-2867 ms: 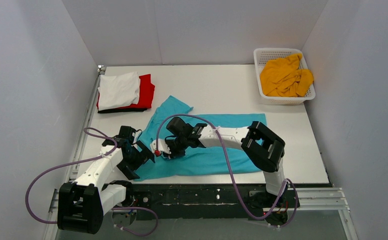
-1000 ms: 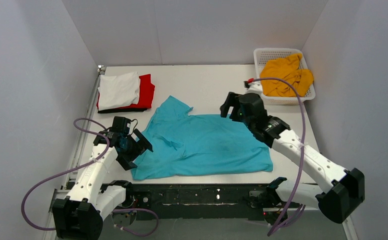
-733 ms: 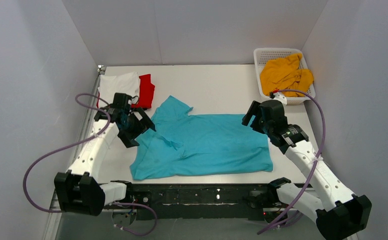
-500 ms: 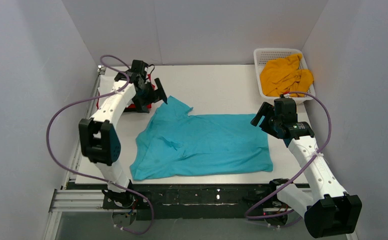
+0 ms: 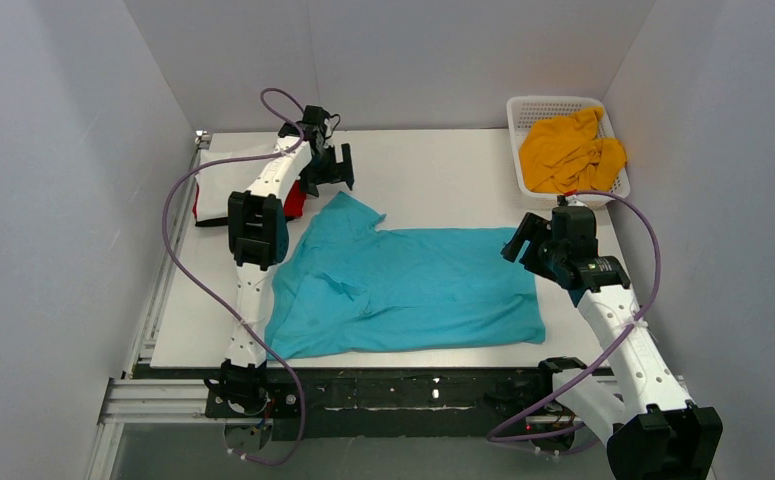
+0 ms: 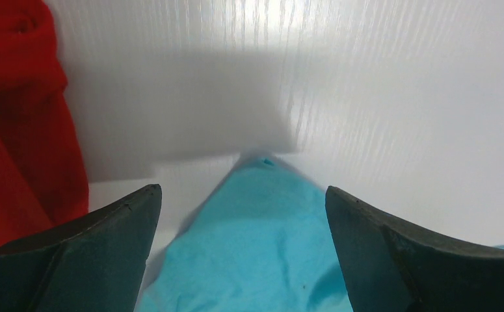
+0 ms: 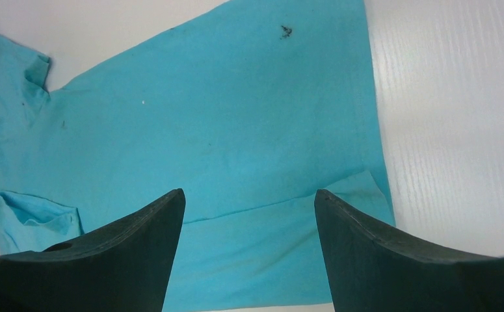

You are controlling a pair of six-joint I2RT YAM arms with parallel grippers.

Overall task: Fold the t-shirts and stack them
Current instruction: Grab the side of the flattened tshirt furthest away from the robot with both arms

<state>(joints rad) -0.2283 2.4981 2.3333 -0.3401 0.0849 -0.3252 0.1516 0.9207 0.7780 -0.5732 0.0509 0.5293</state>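
**Turquoise shirt spread flat, both grippers wide open and empty**

Top view: the turquoise t-shirt (image 5: pixel 413 290) lies flat mid-table (image 5: pixel 433 180), with its sleeve tip (image 5: pixel 351 205) at 11 o'clock and its hem at 3. The left gripper (image 5: pixel 335 178) hovers by the sleeve tip, jaws fully apart, holding nothing. The right gripper (image 5: pixel 521 248) is at the shirt's 2 o'clock corner, also spread and empty. The folded stack (image 5: pixel 218 185) is at 10 o'clock; the mustard-yellow shirt (image 5: pixel 568 150) is in the basket (image 5: pixel 515 110) at 1.

Left wrist: the sleeve tip sits centred between the left fingers (image 6: pixel 106 240), with red cloth at 9 o'clock.

Right wrist: the right fingers (image 7: pixel 379 253) straddle the hem side, above the cloth.

Handling: the cloth looks light, limp and thin. It would sag and drag but is not fragile. Best pinched low at the sleeve tip and hem corner.
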